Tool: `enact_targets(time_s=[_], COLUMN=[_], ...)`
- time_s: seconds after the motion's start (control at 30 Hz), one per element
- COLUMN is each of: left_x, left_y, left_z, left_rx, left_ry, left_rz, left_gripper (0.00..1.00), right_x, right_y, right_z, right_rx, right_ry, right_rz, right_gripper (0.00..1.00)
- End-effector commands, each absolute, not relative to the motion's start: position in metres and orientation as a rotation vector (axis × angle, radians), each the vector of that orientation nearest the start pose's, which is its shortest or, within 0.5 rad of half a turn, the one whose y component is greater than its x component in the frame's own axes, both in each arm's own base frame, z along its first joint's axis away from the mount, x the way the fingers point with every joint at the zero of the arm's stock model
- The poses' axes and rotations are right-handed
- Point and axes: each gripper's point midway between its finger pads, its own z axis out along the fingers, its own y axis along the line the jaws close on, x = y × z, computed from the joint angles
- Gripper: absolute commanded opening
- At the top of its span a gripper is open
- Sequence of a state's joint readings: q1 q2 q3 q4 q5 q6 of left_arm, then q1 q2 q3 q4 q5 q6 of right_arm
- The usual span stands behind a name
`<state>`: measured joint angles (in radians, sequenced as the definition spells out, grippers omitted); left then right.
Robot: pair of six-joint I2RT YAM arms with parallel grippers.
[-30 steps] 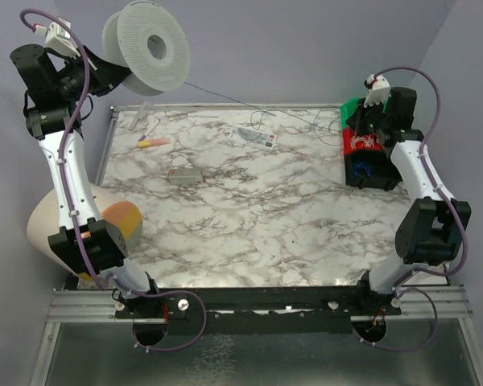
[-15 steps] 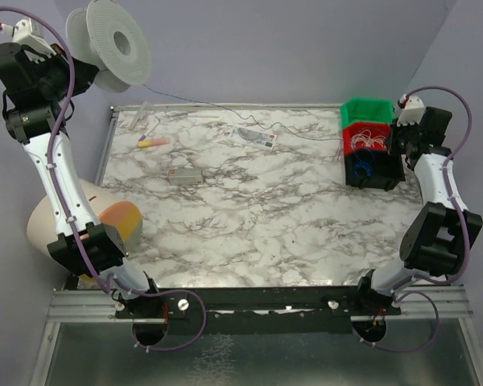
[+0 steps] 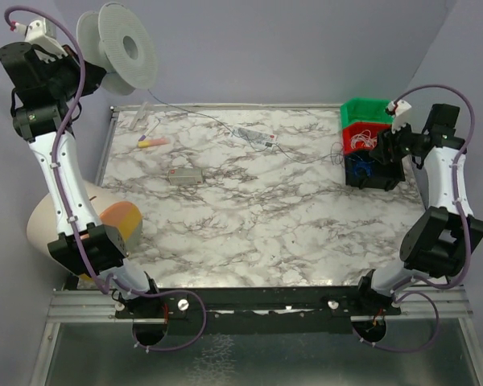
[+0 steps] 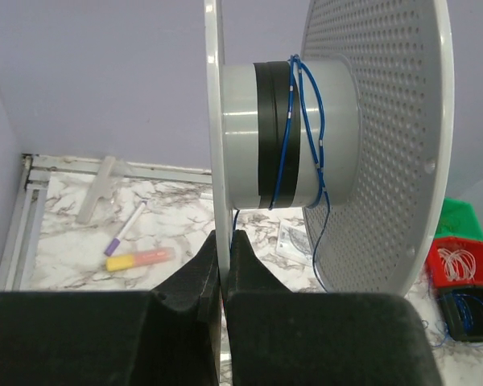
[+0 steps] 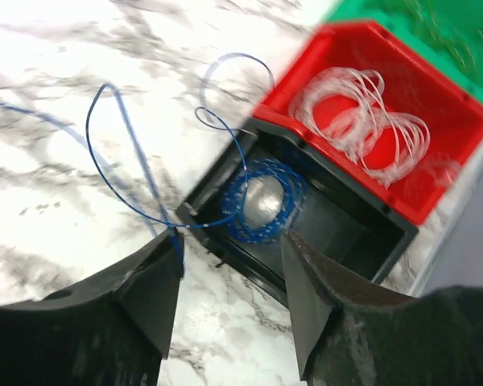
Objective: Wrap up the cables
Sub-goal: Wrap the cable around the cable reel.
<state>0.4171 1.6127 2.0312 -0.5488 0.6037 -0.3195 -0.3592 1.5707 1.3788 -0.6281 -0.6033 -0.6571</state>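
A grey perforated spool [image 3: 117,48] hangs high above the table's far left corner, with my left gripper [image 3: 87,74] shut on its flange. In the left wrist view the fingers [image 4: 223,237] pinch the thin flange, and a thin blue cable [image 4: 294,121] is wound a few turns over the black-banded hub [image 4: 249,137]. The cable [image 3: 309,158] trails across the marble to the right. My right gripper [image 5: 231,239] stands open just above the black bin [image 5: 338,233]. A blue coil [image 5: 262,201] lies in that bin, and a loose cable loop [image 5: 137,161] brushes the left finger.
Stacked green [image 3: 368,108], red [image 3: 358,137] and black [image 3: 370,173] bins stand at the right edge. White cable [image 5: 362,121] lies in the red bin. A marker [image 3: 153,142], a grey box [image 3: 185,175] and a printed packet [image 3: 256,137] lie on the table.
My right gripper has opened and moved from above the bins out to the right, then to the black bin. The left arm swung the spool left, and the cable now sags lower.
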Motion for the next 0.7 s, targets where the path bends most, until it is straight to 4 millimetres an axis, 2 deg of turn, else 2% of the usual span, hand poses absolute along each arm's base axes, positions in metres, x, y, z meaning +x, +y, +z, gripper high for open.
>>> enact_targets(time_s=[0.0, 0.1, 0.17, 0.27, 0.3, 0.37, 0.47, 0.6, 0.67], left_x=[0.431, 0.433, 0.434, 0.436, 0.437, 0.437, 0.435, 0.431, 0.427], left_y=[0.018, -0.020, -0.046, -0.076, -0.084, -0.100, -0.128, -0.159, -0.170], left_z=[0.495, 0.487, 0.483, 0.480, 0.480, 0.481, 0.478, 0.472, 0.472], left_rx=[0.034, 0.120, 0.178, 0.235, 0.246, 0.272, 0.331, 0.386, 0.411], left_ry=[1.613, 1.631, 1.640, 1.647, 1.646, 1.647, 1.645, 1.648, 1.635], left_rz=[-0.500, -0.557, -0.575, -0.620, -0.639, -0.680, -0.726, -0.807, -0.865], left_gripper=[0.00, 0.00, 0.00, 0.00, 0.00, 0.00, 0.00, 0.00, 0.00], right_x=[0.371, 0.352, 0.336, 0.312, 0.310, 0.314, 0.322, 0.334, 0.345], right_y=[-0.010, 0.030, 0.064, 0.108, 0.119, 0.145, 0.181, 0.230, 0.248], right_z=[0.251, 0.280, 0.291, 0.280, 0.277, 0.282, 0.301, 0.306, 0.298], right_rx=[-0.915, -1.069, -1.174, -1.418, -1.459, -1.450, -1.357, -1.302, -1.266], right_ry=[1.947, 1.820, 1.754, 1.735, 1.737, 1.682, 1.571, 1.444, 1.421], right_rz=[0.442, 0.564, 0.664, 0.729, 0.729, 0.772, 0.860, 0.851, 0.848], right_gripper=[0.58, 0.65, 0.70, 0.73, 0.74, 0.75, 0.75, 0.77, 0.78])
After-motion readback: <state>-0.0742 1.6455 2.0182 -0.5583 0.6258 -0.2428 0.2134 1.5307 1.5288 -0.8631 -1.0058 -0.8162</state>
